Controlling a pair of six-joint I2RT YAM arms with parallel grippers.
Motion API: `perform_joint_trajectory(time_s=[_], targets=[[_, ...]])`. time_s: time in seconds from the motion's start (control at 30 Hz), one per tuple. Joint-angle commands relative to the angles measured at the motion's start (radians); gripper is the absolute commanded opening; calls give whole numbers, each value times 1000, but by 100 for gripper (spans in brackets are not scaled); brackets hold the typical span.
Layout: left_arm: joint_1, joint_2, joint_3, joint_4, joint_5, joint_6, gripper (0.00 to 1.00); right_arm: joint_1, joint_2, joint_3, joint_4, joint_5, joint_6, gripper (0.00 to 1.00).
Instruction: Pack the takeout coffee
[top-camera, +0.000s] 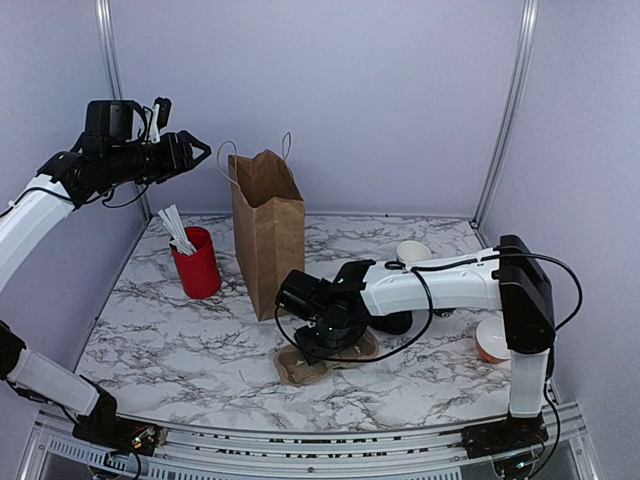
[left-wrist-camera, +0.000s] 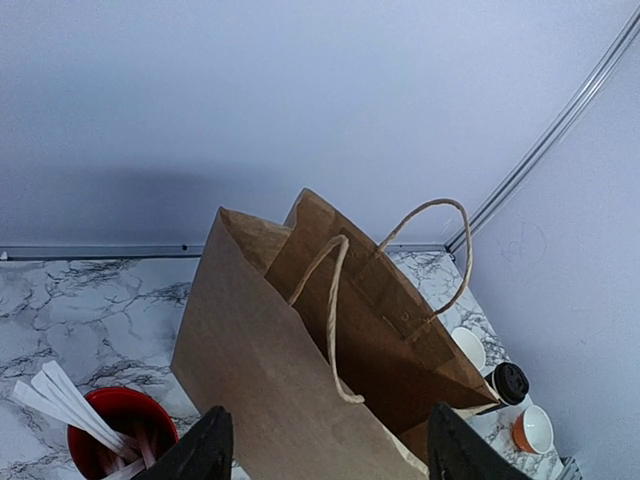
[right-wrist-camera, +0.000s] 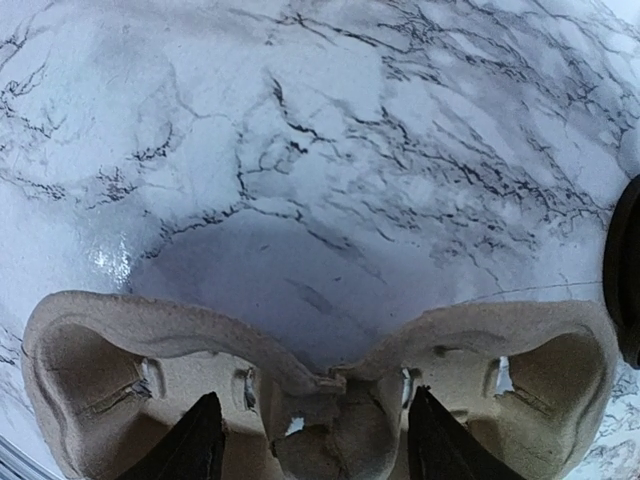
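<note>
- Takeout coffee (left-wrist-camera: 510, 382) stood lidded on the table (top-camera: 180, 340), to the right of the paper bag (top-camera: 268, 235) and not in it; nothing held it.
- I had the right gripper (right-wrist-camera: 312, 430) low over the pulp cup carrier (right-wrist-camera: 90, 370), fingers apart with the carrier's middle ridge between them. My guess is the carrier gets handled first so the cup can ride in it.
- A dark edge at the right of the right wrist view was probably the coffee, close to the carrier; couldn't confirm.
- Left gripper (top-camera: 198, 150) was parked high to the left of the bag's open mouth, jaws spread and empty. It looked out of the way there, with a clear look into the bag.
- The bag stood upright, handles up, ready for loading.
</note>
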Motion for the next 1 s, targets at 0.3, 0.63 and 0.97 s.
perform_joint_trajectory(time_s=[0.3,0.63,0.97], targets=[[3,8,8,26,30,-41,66,2,9,-43,26,-16,38,53],[3,8,13,19,30,-56,66,2,23,-38,42,-31,28,44],[3,12,32,8,36,-69,67,2,25,-41,46,-34,26,54]])
